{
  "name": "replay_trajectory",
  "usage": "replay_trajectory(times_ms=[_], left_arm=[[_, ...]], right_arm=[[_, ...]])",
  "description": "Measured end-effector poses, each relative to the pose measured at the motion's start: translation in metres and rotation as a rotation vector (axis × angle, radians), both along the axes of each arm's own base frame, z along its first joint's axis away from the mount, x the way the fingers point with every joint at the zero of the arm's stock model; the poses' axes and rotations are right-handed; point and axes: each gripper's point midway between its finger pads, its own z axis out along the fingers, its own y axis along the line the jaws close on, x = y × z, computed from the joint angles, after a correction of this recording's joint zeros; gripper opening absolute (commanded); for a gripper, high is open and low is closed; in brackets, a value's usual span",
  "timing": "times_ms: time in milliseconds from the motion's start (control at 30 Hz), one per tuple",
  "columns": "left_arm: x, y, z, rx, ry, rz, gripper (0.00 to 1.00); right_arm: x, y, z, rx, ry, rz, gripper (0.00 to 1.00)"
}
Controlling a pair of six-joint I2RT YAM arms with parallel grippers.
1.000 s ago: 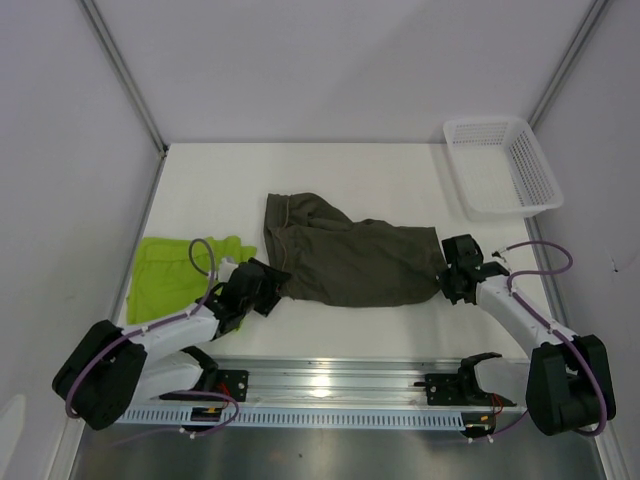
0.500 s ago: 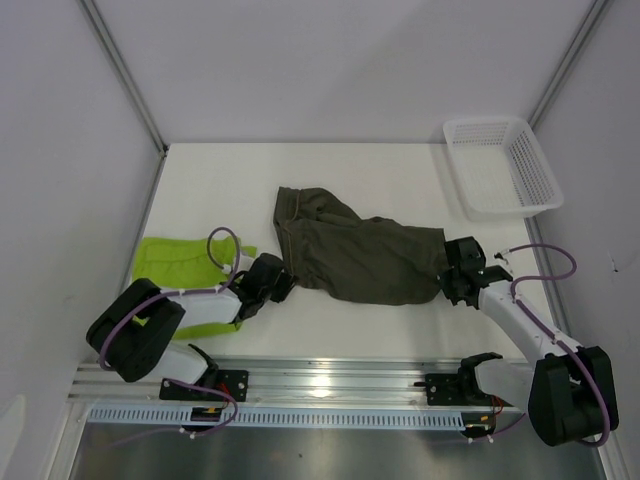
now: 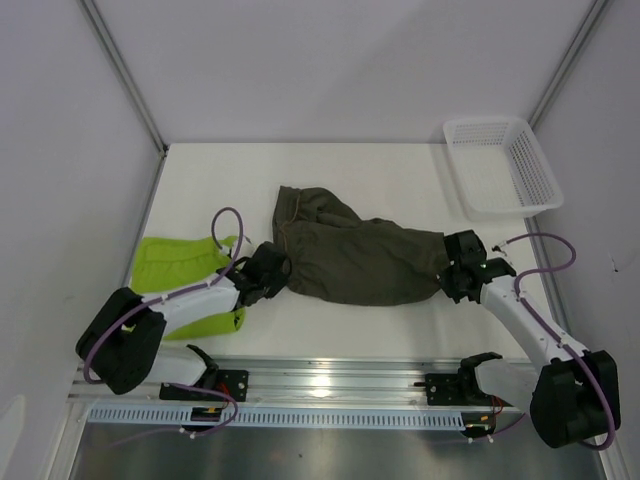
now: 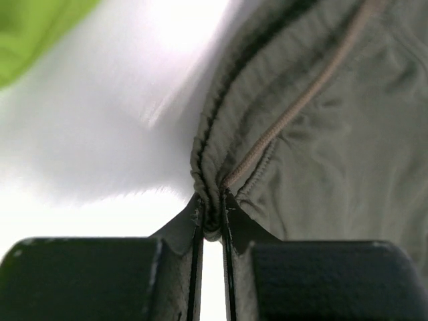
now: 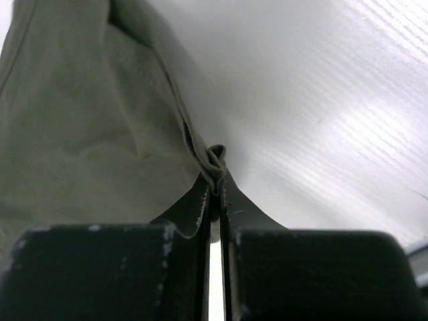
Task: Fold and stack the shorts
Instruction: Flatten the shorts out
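Both hands are engaged on the olive-grey shorts (image 3: 350, 255), which lie rumpled across the middle of the worktop (image 3: 390, 175), one end bunched toward the far side and the body running out to the right. The left hand (image 3: 268, 272) is at the garment's near-left end; its wrist view shows the jaws drawn almost together with a gathered, stitched edge of the dark cloth pinched between them. The right hand (image 3: 458, 272) is at the garment's right end, jaws likewise closed to a sliver on a small fold of the same cloth. The lime green shorts (image 3: 170, 262) lie apart at the left of the worktop, partly under the left arm; whether they are properly folded cannot be confirmed from here. The white basket (image 3: 487, 122) stands at the far right corner, well apart from both garments. Assessment: the step in hand is the two-point grasp that precedes spreading or folding the dark pair; no fold is evident in it and nothing is stacked. The next move appears to call for both hands rising together with even tension, so the cloth hangs or lays out flat before one end is carried over the other. Each grip holds only a thin margin of fabric, so unequal pulling could strip an edge free.
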Motion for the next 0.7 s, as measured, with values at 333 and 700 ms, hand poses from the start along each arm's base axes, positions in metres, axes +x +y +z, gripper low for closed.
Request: replay_trajectory(times_ms=[333, 700], left_arm=[[-0.021, 0.028, 0.087, 0.169, -0.102, -0.232, 0.00], [-0.016, 0.046, 0.298, 0.100, -0.461, -0.262, 0.00]], right_arm=[[-0.018, 0.013, 0.056, -0.066, 0.009, 0.206, 0.00], [0.000, 0.031, 0.241, -0.018, -0.385, 0.372, 0.00]])
